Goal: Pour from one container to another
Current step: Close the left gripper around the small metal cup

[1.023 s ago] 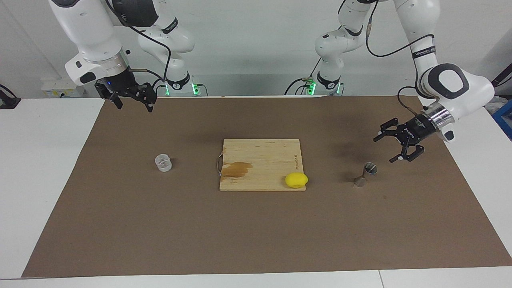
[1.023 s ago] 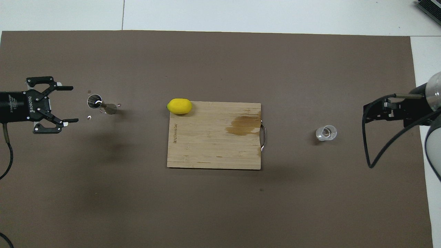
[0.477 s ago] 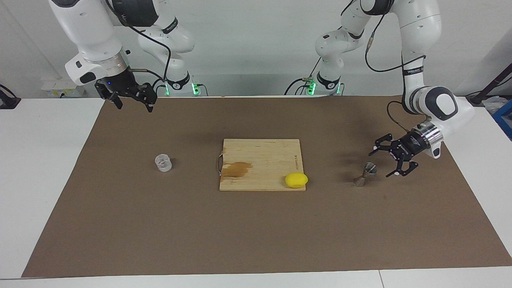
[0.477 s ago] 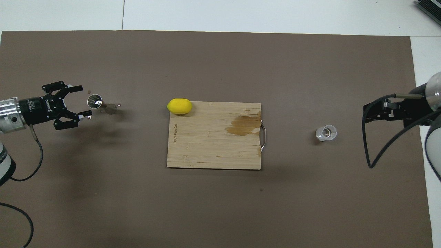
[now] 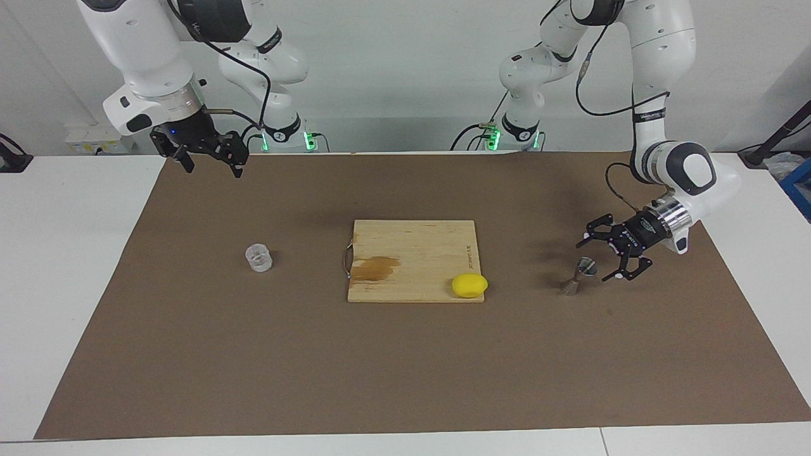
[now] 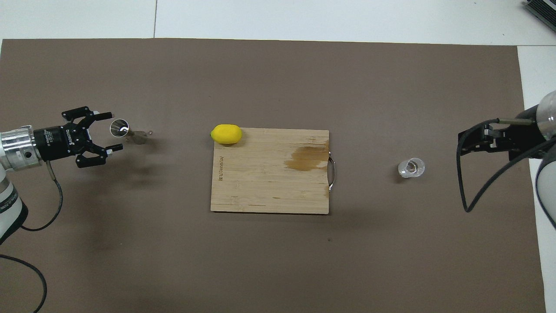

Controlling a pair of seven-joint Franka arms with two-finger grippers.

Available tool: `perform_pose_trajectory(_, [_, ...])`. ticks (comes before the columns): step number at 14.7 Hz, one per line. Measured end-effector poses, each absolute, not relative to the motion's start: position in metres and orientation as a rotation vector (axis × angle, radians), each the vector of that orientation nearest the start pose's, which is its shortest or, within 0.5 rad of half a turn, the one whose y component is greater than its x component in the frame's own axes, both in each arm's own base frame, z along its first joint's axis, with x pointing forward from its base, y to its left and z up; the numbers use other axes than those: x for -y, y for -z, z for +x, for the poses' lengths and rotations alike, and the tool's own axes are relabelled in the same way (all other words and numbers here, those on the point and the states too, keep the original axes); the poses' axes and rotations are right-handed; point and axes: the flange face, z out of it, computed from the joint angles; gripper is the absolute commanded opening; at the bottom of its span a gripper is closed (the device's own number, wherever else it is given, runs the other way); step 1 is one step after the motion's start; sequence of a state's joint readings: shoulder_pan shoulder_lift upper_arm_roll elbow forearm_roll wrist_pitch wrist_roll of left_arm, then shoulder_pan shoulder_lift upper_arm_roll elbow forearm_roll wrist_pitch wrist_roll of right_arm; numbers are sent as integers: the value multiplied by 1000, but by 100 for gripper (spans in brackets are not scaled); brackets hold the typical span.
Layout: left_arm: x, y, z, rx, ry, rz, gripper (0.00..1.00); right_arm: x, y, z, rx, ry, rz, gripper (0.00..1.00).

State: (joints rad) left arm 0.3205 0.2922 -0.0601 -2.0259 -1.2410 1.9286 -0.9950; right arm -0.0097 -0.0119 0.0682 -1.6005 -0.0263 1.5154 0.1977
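since the earlier frames the left gripper (image 5: 598, 259) has dropped from well above the mat and slid in toward the steel jigger (image 5: 578, 277), so that its spread fingers now sit low around the jigger's upper cup, one on each side, with nothing held yet. whether either fingertip already touches the metal cannot be told. the jigger stands on the brown mat (image 5: 405, 367) toward the left arm's end of the table, and the overhead view shows its open mouth (image 6: 118, 127) between the fingertips. the glass cup (image 5: 258, 258) stands upright on the mat toward the right arm's end, well apart from the jigger, with the cutting board (image 5: 412, 253) and a lemon (image 5: 469, 285) between them. the right gripper (image 5: 206, 152) waits high over the mat's edge near its own base; its fingers cannot be read. the main risk is probably the jigger itself: it looks light, narrow-waisted and slippery, so an uneven close or a finger arriving first could tip it or push it out of the grip. a grip on the flared cone might also squeeze it upward or downward.
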Motion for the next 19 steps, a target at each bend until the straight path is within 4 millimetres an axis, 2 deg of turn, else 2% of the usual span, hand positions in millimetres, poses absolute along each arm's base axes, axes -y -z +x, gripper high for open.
perform_pose_trajectory(3, [-86, -313, 577, -1789, 820, 1174, 90, -29, -613, 543, -222, -110, -3168, 100])
perform_pose_trajectory(9, [-79, -305, 574, -1785, 805, 1174, 86, -29, -613, 543, -222, -110, -3168, 100])
perform_pose_trajectory(19, [-77, -306, 576, -1756, 775, 1174, 82, -29, -613, 543, -223, -110, -3168, 100])
